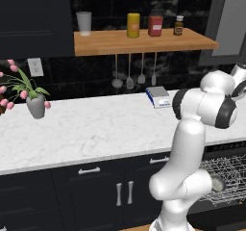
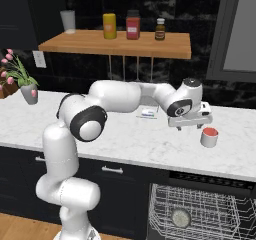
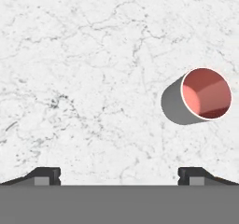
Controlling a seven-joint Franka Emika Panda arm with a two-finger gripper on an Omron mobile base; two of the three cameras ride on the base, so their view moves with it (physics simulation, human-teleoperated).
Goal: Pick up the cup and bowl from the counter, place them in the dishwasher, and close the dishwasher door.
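Observation:
The cup (image 2: 209, 137), grey outside and red inside, stands upright on the white marble counter (image 2: 125, 139), above the right part of the dishwasher. My gripper (image 2: 191, 125) hangs over the counter just left of the cup, pointing down, jaws wide open and empty. Looking down from the hand, the cup (image 3: 205, 94) sits up and to the right of the gripper (image 3: 120, 175), outside the gap between the fingertips (image 3: 46, 174). The dishwasher (image 2: 200, 209) stands open below the counter, its wire rack exposed. A round grey bowl (image 2: 181, 217) lies in that rack, also seen as the bowl (image 1: 217, 183).
A small blue and white box (image 1: 158, 96) lies at the back of the counter. A potted pink flower (image 1: 33, 102) stands far left. The wooden shelf (image 1: 144, 41) above carries a glass, jars and a bottle, with utensils hanging beneath. Dark cabinets (image 1: 96, 191) run below.

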